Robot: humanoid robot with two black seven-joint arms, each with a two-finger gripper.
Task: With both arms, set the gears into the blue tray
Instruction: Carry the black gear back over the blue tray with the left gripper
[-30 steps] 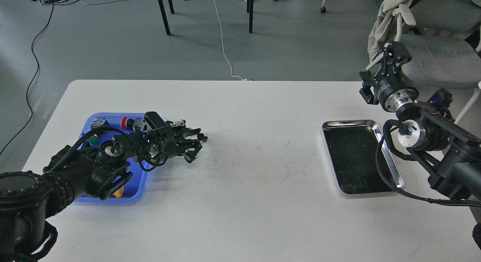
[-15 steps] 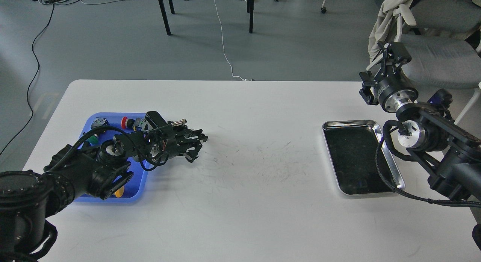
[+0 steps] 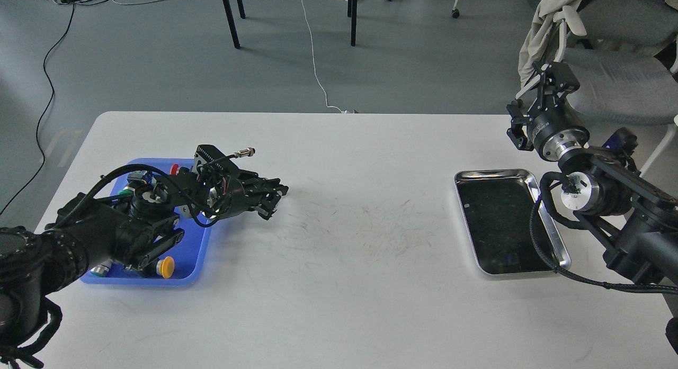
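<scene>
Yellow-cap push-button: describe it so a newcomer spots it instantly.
Start at the white table and go to the blue tray near its left edge, partly under the left arm. The yellow-cap push-button lies at the tray's near edge. It is the only yellow cap; the others showing are red or green.
</scene>
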